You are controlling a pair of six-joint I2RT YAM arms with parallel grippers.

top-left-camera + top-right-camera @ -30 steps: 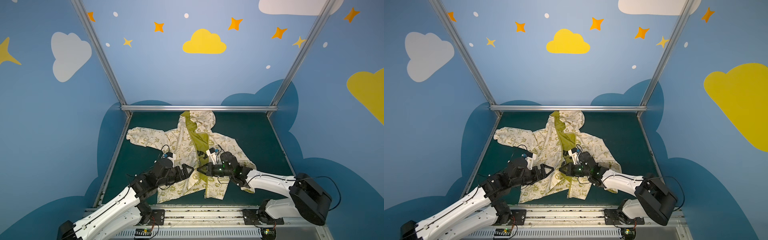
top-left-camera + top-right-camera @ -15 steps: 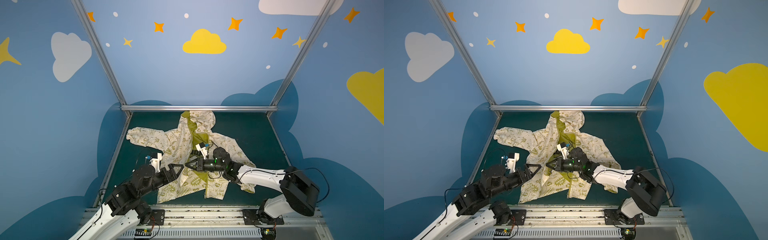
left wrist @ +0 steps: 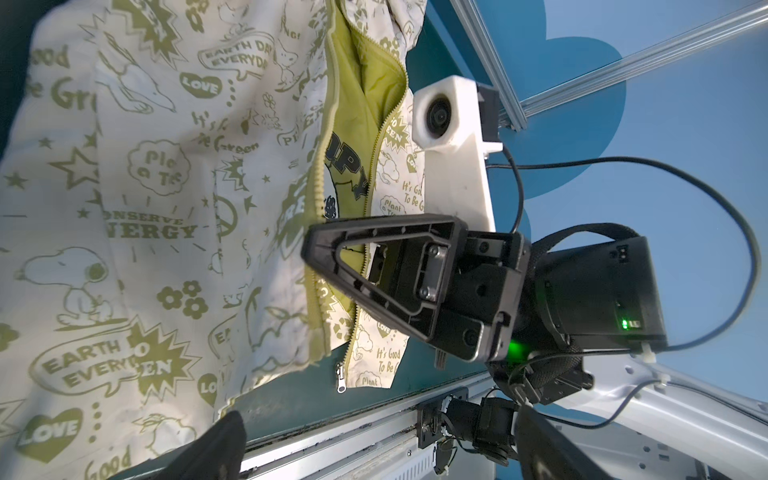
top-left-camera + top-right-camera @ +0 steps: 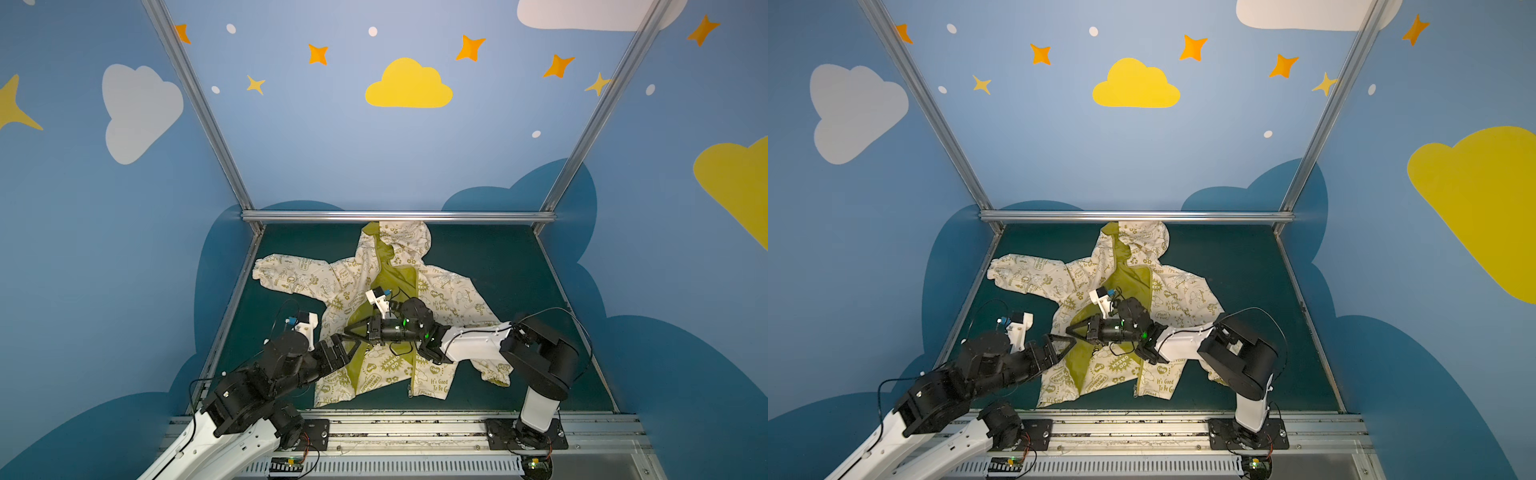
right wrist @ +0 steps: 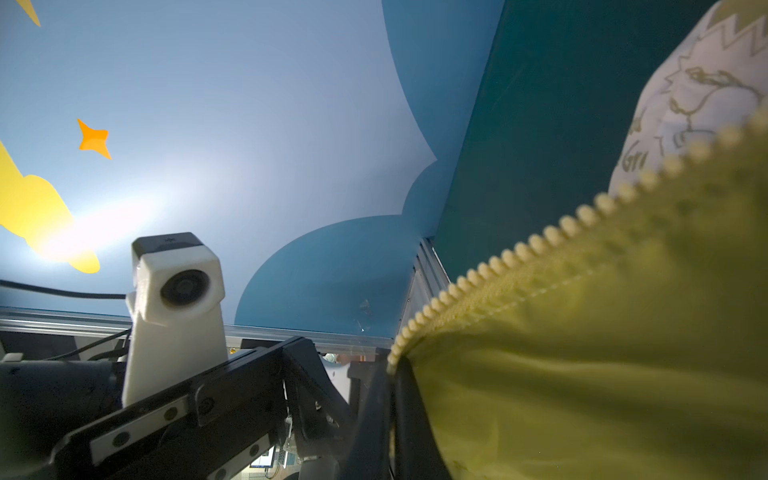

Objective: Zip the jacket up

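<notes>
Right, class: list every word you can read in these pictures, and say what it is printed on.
All on the jacket, cream fabric:
"EARTH DAY EVERYDA", end folded under
"LOVE"
"CONSERVE ENERGY", first letters half hidden at a seam
"It's Good To Be"
"GO GREEN"
"Plant"
The lettering on the lining is partly hidden; some other prints are too creased or small to read.

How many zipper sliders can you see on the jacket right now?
1. The zipper slider hangs at the hem of the jacket, on the front panel nearer the right arm. Folded fabric under the right pincer could hide another.
</notes>
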